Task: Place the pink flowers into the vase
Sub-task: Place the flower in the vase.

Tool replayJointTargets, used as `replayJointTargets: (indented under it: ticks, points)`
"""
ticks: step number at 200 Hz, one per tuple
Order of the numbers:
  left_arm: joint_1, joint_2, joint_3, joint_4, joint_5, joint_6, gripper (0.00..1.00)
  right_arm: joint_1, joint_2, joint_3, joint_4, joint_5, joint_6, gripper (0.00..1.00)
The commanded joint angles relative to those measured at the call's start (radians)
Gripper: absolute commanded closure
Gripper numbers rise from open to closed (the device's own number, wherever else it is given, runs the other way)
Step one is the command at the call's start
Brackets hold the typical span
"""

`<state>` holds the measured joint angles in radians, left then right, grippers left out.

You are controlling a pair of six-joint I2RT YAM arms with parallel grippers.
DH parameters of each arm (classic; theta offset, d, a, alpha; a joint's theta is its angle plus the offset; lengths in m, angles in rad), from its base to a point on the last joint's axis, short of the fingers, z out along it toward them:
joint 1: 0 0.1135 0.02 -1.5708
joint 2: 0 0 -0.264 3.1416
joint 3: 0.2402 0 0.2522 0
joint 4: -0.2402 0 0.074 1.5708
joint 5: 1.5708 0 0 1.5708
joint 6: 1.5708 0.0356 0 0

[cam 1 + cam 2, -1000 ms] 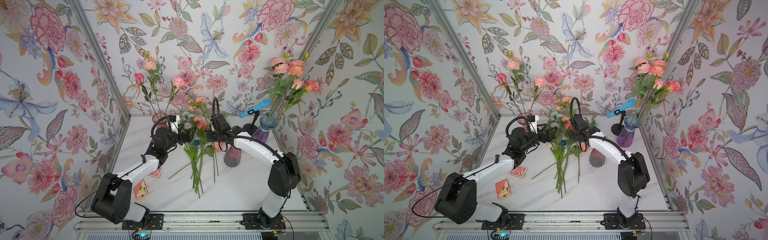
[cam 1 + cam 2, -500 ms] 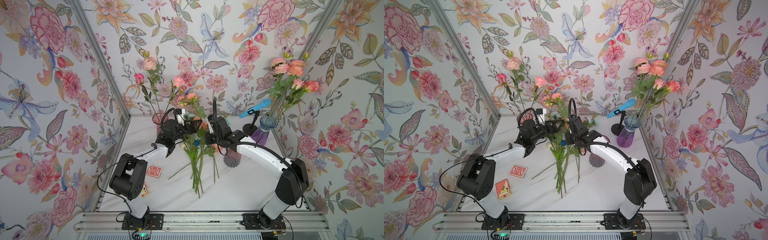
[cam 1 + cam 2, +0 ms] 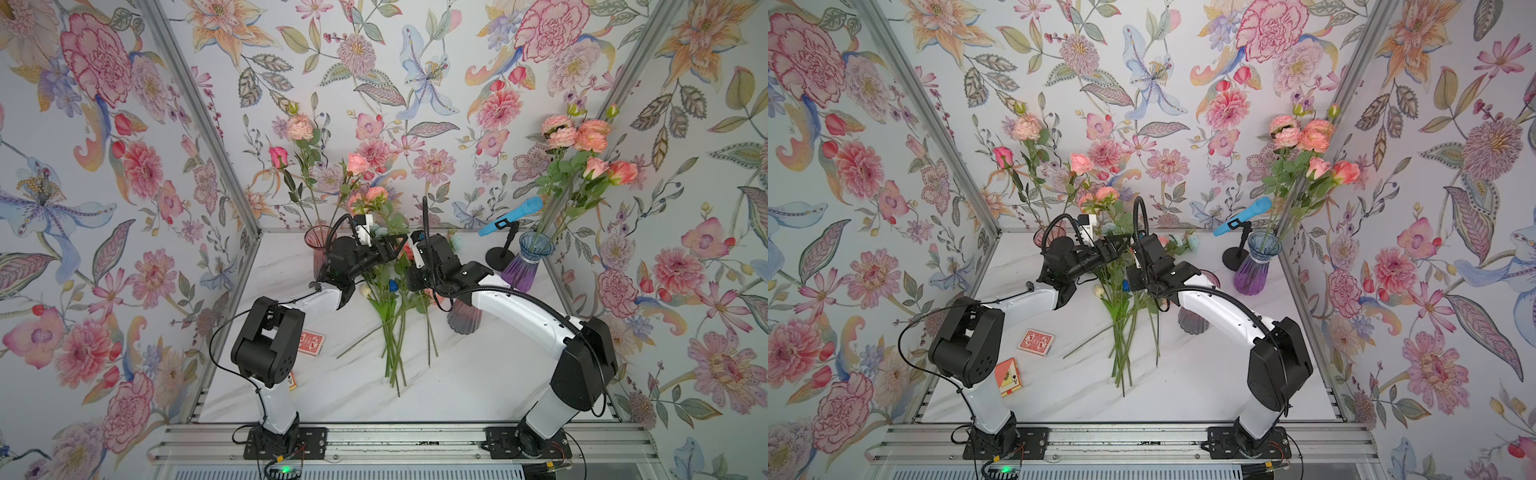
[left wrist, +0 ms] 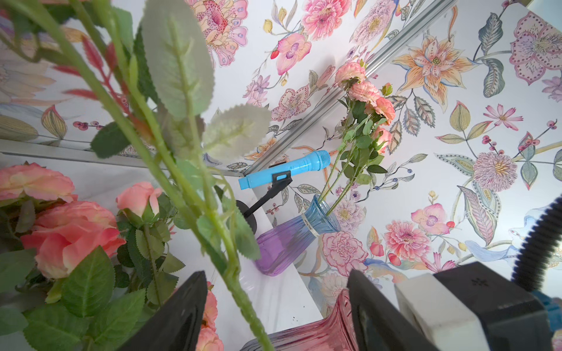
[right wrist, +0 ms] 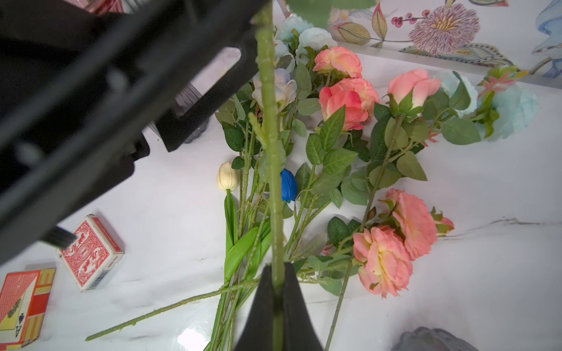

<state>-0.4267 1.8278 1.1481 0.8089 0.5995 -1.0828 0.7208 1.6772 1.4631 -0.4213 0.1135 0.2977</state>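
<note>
Handover at picture centre: right gripper (image 5: 277, 275) pinches the stem (image 5: 270, 136) of the pink flowers (image 3: 376, 194), blooms raised just above centre; left gripper (image 4: 275, 282), jaws spread astride it, should close squarely on bare stem before right releases.

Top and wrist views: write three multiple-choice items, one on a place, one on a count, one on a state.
1. The blue microphone stands: A beside the purple vase; B in the left pincer; C among the loose stems.
2. Red card boxes on the table: A one; B two; C four.
3. The right pincer is: A open; B shut on a green stem; C shut on a card box.
A: it stands right by the vase. B: two boxes show. B: its fingers pinch the stem.
</note>
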Motion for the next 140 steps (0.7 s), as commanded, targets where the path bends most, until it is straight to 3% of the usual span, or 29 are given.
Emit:
replayJointTargets:
  ticks: [1, 32, 87, 140]
  points:
    - [-0.002, 0.016, 0.030, 0.054, 0.025, -0.051, 0.26, 0.008, -0.050, -0.010, 0.037, 0.021, -0.017, 1.00]
    - [-0.006, 0.026, 0.029, 0.067, 0.027, -0.065, 0.38, 0.009, -0.050, -0.013, 0.039, 0.023, -0.019, 1.00]
    - [-0.024, 0.053, 0.051, 0.081, 0.046, -0.084, 0.44, 0.010, -0.042, -0.010, 0.050, 0.027, -0.017, 1.00]
    - [-0.030, 0.068, 0.070, 0.087, 0.061, -0.086, 0.64, 0.011, -0.040, -0.007, 0.049, 0.029, -0.017, 1.00]
